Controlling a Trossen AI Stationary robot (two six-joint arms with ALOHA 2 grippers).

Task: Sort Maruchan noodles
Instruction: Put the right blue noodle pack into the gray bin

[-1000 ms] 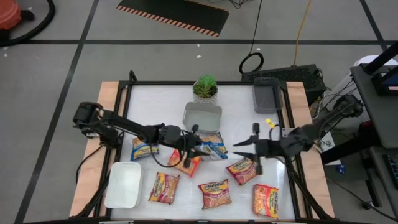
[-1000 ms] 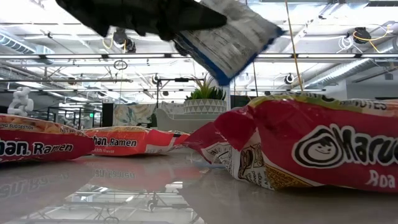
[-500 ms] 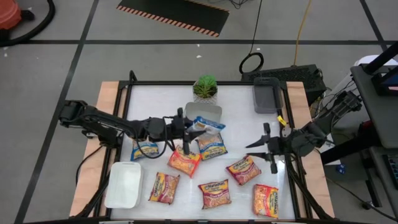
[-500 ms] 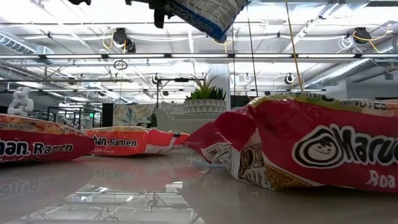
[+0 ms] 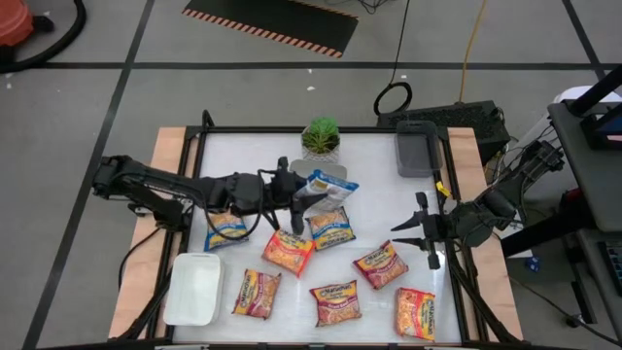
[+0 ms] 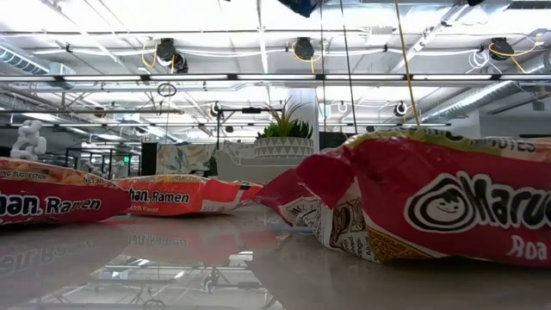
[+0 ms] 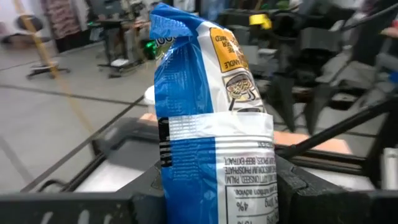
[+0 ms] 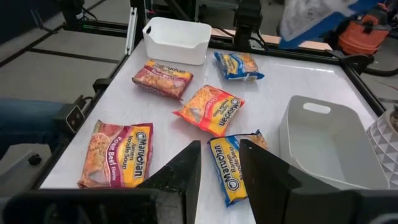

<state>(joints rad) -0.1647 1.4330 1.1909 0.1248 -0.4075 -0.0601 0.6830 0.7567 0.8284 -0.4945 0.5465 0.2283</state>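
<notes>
Blue-white Maruchan noodle packet (image 5: 328, 188) hangs clamped in the left gripper (image 5: 303, 193) above the grey tray (image 5: 303, 168), while the right gripper (image 5: 420, 230) waits empty, fingers slightly parted.

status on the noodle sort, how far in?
Early. Nothing looks sorted: the grey tray, white tray and dark grey tray all look empty. In hand: the left gripper holds a blue-white ramen packet up near the grey tray. Left: two more blue packets and five orange and red ones lie loose on the table. The right gripper hovers empty, jaws slightly apart.
</notes>
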